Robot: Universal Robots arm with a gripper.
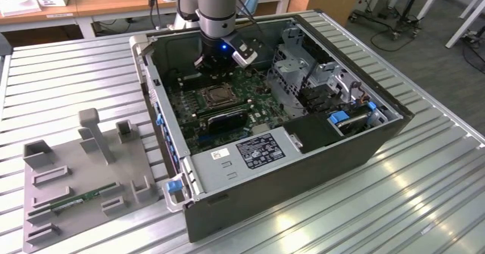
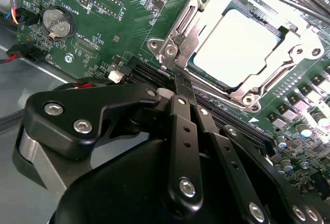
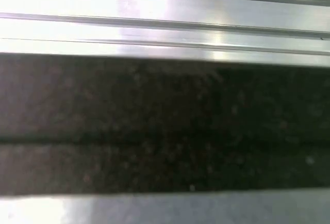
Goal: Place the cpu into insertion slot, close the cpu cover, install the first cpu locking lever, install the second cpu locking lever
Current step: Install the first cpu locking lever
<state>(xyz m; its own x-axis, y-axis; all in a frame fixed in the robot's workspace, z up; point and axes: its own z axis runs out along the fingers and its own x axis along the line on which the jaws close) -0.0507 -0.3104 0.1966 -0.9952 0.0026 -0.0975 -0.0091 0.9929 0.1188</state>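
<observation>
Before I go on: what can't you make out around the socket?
1. Second wrist view: the gripper hides part of the black slots beside the cpu cover and whatever sits there.
2. Same view: glare washes out the cpu.
3. Exterior view: whether the cover is latched is too small to tell.
4. First wrist view: dark band too blurred to identify.

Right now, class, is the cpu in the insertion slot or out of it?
In. In the second wrist view the cpu lies flat, its pale face framed by the window of the silver cpu cover.
</observation>
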